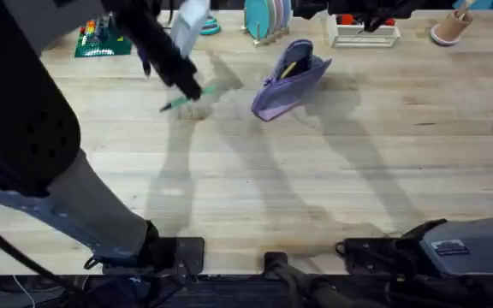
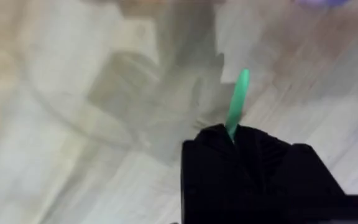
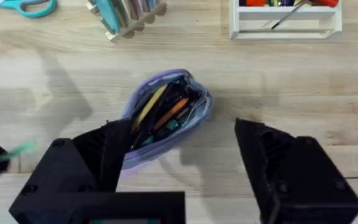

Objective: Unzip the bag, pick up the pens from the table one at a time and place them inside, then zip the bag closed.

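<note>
Your left hand grips the green pen off the counter; right hand released. Pouch unzipped, tan pen inside; zipping remains.

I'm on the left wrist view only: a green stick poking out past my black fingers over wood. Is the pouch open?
Observer: Yes. In the right wrist view the bag gapes open, with a yellow stick and other items inside.
Operator: Where is it from my gripper?
Observer: Overhead, the left gripper holds the green pen low over the table; the bag lies to its right, apart from it.
Operator: What is the right gripper doing?
Observer: The right gripper is open, both fingers clear of the bag, high above the table.
</note>
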`<action>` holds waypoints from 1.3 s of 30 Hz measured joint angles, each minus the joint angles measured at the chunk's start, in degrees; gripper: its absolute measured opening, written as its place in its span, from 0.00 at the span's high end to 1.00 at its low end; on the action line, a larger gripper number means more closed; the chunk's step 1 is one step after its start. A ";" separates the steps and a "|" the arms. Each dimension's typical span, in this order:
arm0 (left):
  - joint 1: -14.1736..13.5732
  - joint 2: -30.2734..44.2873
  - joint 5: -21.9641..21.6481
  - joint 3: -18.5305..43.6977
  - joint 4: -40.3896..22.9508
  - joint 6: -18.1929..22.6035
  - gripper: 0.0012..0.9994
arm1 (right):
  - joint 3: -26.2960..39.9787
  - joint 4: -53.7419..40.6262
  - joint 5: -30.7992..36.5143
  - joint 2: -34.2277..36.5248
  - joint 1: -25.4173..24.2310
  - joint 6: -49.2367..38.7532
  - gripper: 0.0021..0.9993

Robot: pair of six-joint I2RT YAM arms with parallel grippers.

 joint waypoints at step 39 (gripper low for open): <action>-28.91 -0.02 -0.81 21.19 16.08 -21.60 0.96 | 0.00 -9.94 3.39 -6.09 -19.22 4.88 0.00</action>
